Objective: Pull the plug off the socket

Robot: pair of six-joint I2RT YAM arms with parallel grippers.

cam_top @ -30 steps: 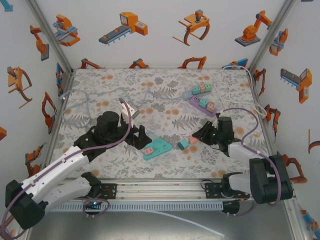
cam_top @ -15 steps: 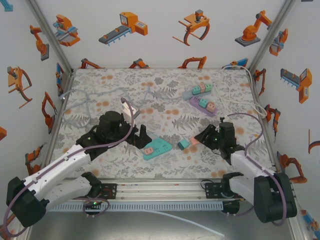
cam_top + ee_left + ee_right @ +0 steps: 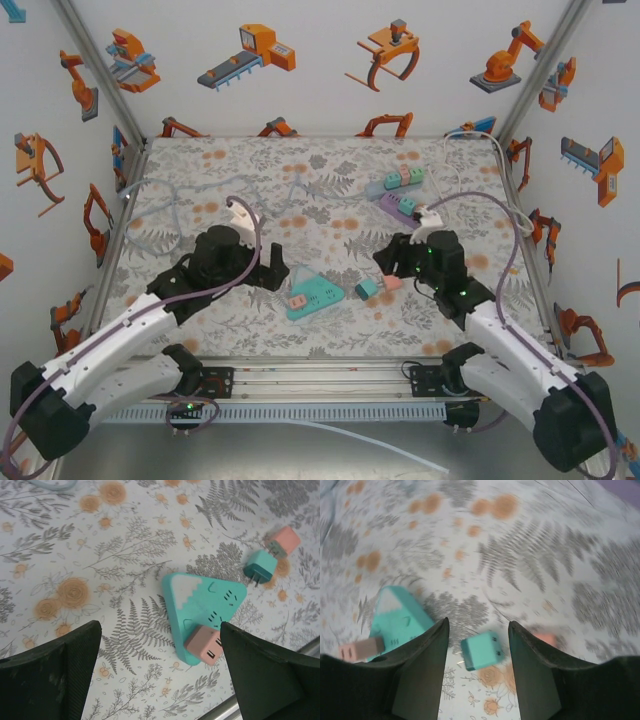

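The teal triangular socket (image 3: 318, 295) lies on the flowered table near the front middle, with a pink plug (image 3: 297, 300) still seated in its near edge. The left wrist view has the socket (image 3: 205, 600) and that pink plug (image 3: 204, 645) between my left gripper's fingers. My left gripper (image 3: 283, 276) (image 3: 160, 630) stands wide open just left of the socket, touching nothing. A loose teal plug (image 3: 366, 289) (image 3: 481, 651) lies on the table right of the socket. My right gripper (image 3: 388, 263) (image 3: 478, 625) hovers open above it, with gaps on both sides.
A loose pink plug (image 3: 391, 283) lies beside the teal one. A purple power strip (image 3: 405, 212) and a blue-grey one (image 3: 395, 180) with plugs sit at the back right. Grey cables (image 3: 150, 205) lie at the left, a white cable (image 3: 455, 160) at the right.
My right gripper has opened, let go of the pink plug on the table, and drawn back above it. My left gripper has opened wider.
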